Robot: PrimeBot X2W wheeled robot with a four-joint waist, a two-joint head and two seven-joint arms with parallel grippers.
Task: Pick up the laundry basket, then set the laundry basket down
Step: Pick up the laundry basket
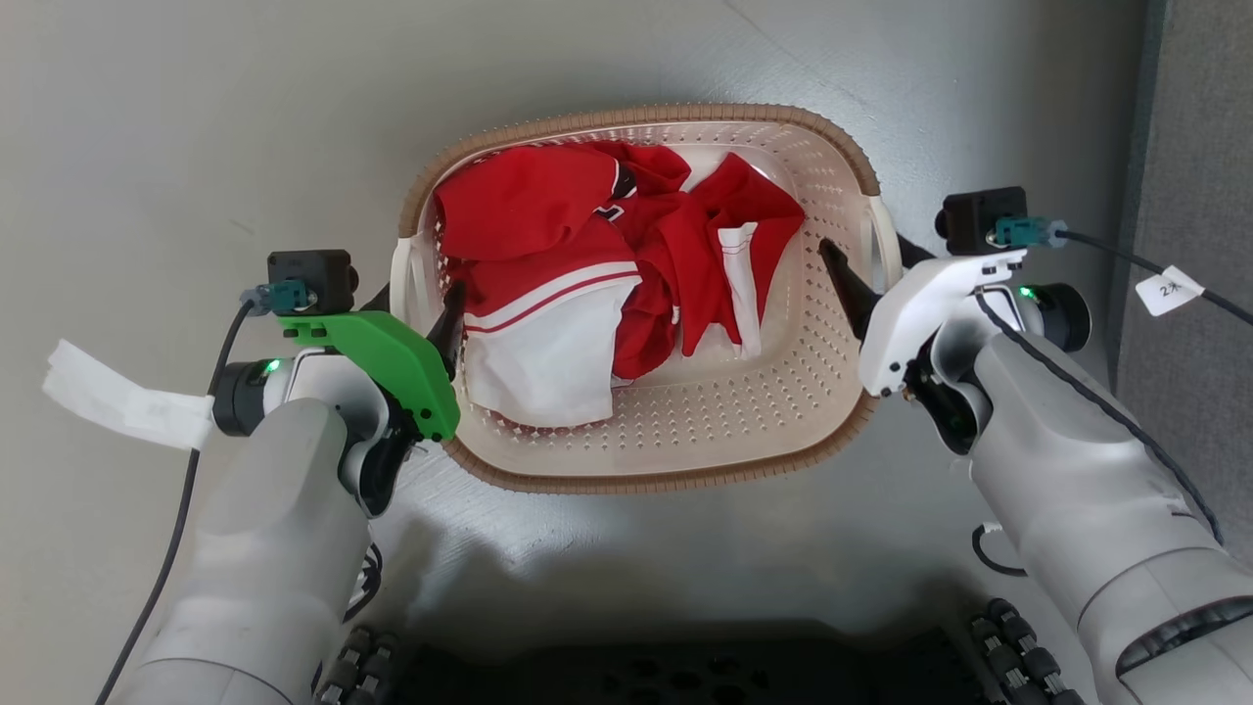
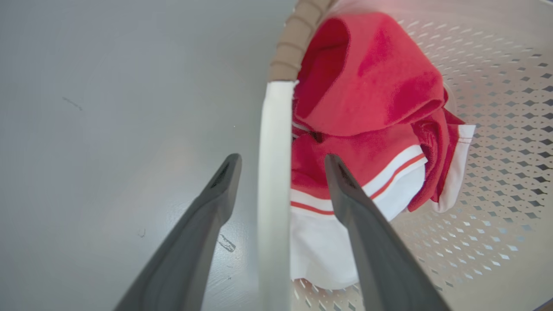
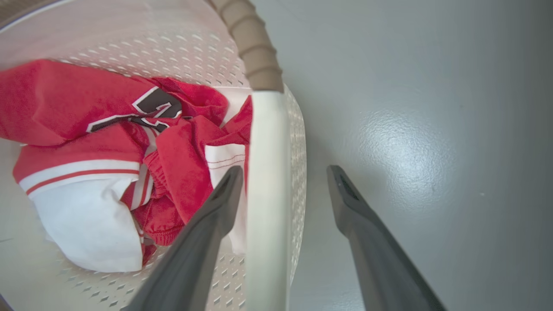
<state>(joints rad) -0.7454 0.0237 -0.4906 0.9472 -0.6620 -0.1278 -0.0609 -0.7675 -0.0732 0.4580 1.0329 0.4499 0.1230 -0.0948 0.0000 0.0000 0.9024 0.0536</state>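
The laundry basket [image 1: 744, 421], cream and perforated with a brown woven rim, stands on the grey floor straight ahead of me. My left gripper [image 1: 416, 308] is open and straddles the basket's white left handle [image 2: 274, 142], one finger inside and one outside, with a gap on each side. My right gripper [image 1: 876, 266] is open in the same way over the white right handle [image 3: 265, 142]. In the left wrist view my left gripper [image 2: 281, 160] has its fingers apart around the handle, and so does my right gripper [image 3: 285, 170] in the right wrist view.
Red and white clothes [image 1: 587, 284] fill the basket's left and middle. A dark grey panel [image 1: 1194, 147] rises at the far right. My dark base [image 1: 685, 676] lies just below the basket. Bare grey floor [image 1: 196, 127] stretches to the left and beyond.
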